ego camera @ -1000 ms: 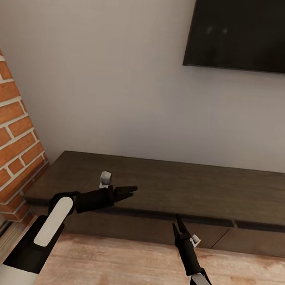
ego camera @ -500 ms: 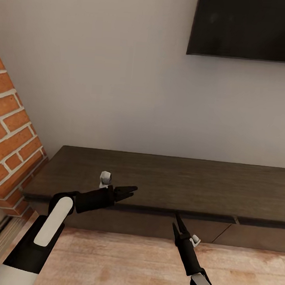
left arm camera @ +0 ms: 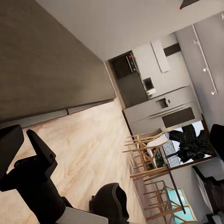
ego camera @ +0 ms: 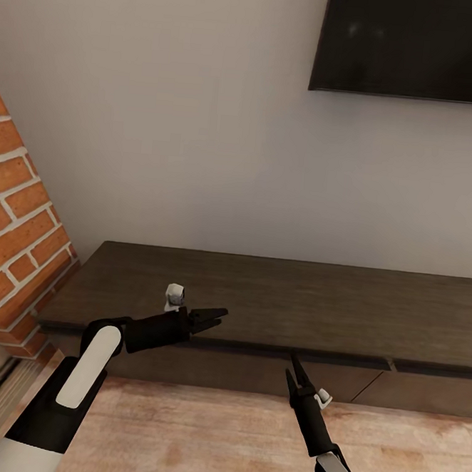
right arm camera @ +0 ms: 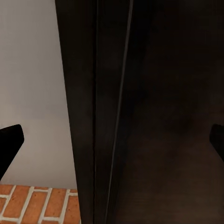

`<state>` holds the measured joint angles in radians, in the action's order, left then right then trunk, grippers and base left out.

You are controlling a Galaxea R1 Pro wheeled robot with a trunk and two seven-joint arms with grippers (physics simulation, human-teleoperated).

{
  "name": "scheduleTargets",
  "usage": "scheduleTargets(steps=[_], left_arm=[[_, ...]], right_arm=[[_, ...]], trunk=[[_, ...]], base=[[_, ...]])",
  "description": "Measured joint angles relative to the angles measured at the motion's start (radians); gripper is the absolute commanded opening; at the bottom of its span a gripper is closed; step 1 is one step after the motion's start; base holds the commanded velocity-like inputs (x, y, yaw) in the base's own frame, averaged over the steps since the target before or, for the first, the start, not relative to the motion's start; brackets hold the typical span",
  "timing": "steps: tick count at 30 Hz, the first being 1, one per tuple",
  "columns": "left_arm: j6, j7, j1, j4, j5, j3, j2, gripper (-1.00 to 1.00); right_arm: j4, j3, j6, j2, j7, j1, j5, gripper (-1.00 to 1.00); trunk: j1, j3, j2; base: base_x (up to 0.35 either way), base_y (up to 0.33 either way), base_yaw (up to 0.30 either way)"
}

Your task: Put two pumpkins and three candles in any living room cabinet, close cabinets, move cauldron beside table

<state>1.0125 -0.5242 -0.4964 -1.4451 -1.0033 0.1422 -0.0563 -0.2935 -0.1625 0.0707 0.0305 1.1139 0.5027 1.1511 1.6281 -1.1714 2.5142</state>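
Plank floor (ego camera: 176, 431), brick fireplace (ego camera: 14, 231) left, TV (ego camera: 417, 44) above closed cabinet (ego camera: 280, 304). Left gripper (ego camera: 214, 318) over cabinet top, right gripper (ego camera: 294, 376) at drawer front; both parted, empty.

One cabinet (ego camera: 273, 304), one TV (ego camera: 413, 47), one brick fireplace (ego camera: 15, 224), and two hands: left (ego camera: 214, 318), right (ego camera: 294, 373).

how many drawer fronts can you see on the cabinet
2. One wide front runs under the cabinet top behind both hands; a second starts at the seam on the right. More may lie past the picture's right edge.
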Motion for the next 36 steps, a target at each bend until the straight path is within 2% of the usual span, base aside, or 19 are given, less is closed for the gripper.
scheduleTargets(steps=[4, 11, 29, 36], left_arm=[[0.000, 0.000, 0.000, 0.000, 0.000, 0.000, 0.000, 1.00], [0.001, 0.000, 0.000, 0.000, 0.001, 0.000, 0.000, 1.00], [0.000, 0.002, 0.000, 0.001, 0.000, 0.000, 0.000, 1.00], [-0.001, 0.002, 0.000, 0.001, 0.001, 0.000, 0.000, 1.00]], right_arm=[[0.000, 0.000, 0.000, 0.000, 0.000, 0.000, 0.000, 1.00], [0.000, 0.000, -0.001, 0.000, -0.002, 0.000, 0.000, 1.00], [0.000, 0.000, -0.003, 0.000, -0.005, 0.000, 0.000, 1.00], [0.000, 0.000, -0.003, 0.000, -0.005, 0.000, 0.001, 1.00]], trunk=[[0.000, 0.000, 0.000], [0.003, -0.027, 0.002], [0.003, -0.027, 0.002], [0.003, -0.027, 0.002]], base=[[0.000, 0.000, 0.000], [0.000, 0.000, 0.000], [0.002, 0.000, 0.000], [0.143, 0.000, 0.000]])
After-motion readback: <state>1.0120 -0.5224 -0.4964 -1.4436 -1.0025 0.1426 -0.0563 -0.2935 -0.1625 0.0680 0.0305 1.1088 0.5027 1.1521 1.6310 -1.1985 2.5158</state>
